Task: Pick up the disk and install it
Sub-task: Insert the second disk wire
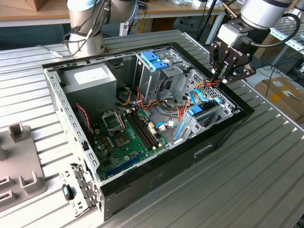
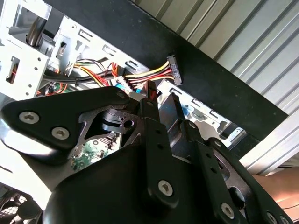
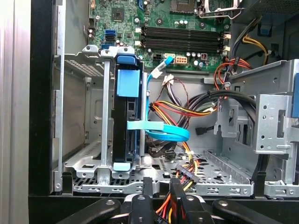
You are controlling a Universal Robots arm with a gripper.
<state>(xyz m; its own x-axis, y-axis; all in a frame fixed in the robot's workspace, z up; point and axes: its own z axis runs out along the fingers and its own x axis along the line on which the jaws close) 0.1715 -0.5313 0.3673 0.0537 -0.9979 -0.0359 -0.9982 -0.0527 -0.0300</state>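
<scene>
We are looking at a ribbed grey metal table [image 1: 266, 180] carrying an open black desktop computer case [image 1: 209, 142] that is lying on its side. A grey-and-silver robot arm [image 1: 266, 12] is reaching over the case corner at the exterior view's right. Inside, we are seeing a grey power-supply box with a white sticker [image 1: 90, 78] and a green circuit board with black memory slots [image 1: 128, 137].

In the first wrist view, a silver perforated metal drive cage [image 3: 93, 116] is sitting beside that board. The disk [image 3: 125, 121] is standing on edge in a slot of this cage, so we are seeing only its narrow dark side, framed by blue plastic rails with a broad blue tab at one end. In the exterior view it is showing as a blue-edged slab [image 1: 195, 113] below the gripper.

The black two-finger gripper [image 1: 222, 78] is hovering above the cage, apart from the disk. In both wrist views its fingers [image 3: 176, 186] are standing slightly apart with red, orange and yellow wires showing between them [image 2: 161, 95] in the first. A flat light-blue cable [image 3: 163, 133] is curving beside the disk, near red, yellow and black wires [image 3: 187, 109].
</scene>
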